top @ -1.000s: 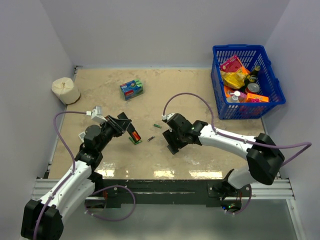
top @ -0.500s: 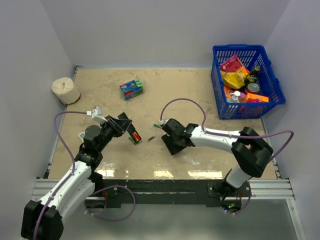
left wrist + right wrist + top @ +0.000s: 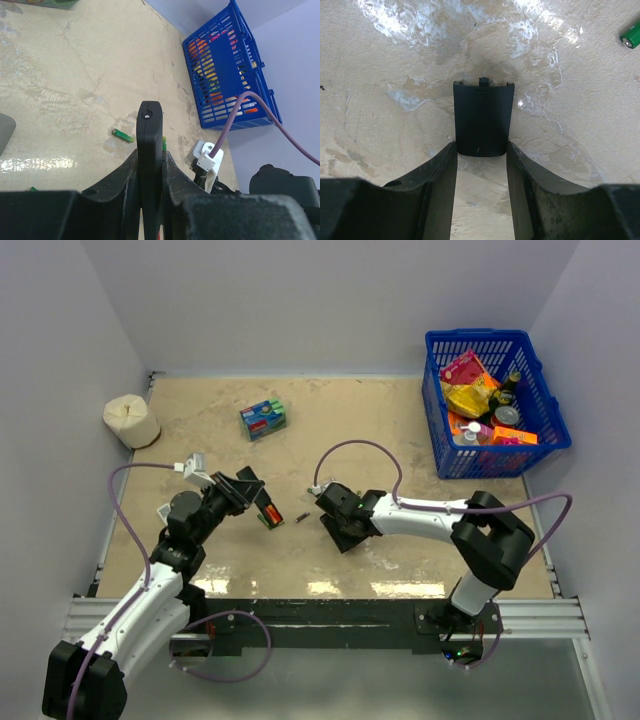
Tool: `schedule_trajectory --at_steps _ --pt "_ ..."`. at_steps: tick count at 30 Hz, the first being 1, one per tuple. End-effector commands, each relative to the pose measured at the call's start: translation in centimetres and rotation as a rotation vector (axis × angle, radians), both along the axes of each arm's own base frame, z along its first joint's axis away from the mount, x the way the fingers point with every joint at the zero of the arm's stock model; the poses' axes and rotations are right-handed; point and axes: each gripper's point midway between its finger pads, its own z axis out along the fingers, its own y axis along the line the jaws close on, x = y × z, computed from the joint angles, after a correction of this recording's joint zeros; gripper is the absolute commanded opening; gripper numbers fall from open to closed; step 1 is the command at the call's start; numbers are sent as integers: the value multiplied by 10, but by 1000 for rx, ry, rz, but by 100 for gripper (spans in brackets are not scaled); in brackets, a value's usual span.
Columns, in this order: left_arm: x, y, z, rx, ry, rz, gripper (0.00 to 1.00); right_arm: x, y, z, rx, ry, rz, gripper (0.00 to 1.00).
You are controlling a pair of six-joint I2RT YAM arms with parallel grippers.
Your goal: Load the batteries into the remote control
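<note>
A green battery (image 3: 631,36) is cut off by the right edge.

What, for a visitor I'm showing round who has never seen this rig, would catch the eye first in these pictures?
The bright blue basket of colourful packets at the far right of the table stands out first. Left of centre, the left gripper clamps the black remote control on edge. Near centre, the right gripper straddles the black back cover lying flat.
</note>
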Motion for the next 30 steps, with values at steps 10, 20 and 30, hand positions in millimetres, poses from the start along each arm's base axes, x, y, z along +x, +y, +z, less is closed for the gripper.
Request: schedule_trajectory --at_steps 10,20,30 --pt "1 -3 15 -28 -59 -17 0 3 -1 -11 -45 2 -72 53" --pt "0 -5 15 -35 -56 -28 0 -16 1 -28 -45 108 -49 55" --pt "-3 -12 14 -66 -70 -66 0 -10 -8 -23 -76 64 -44 22"
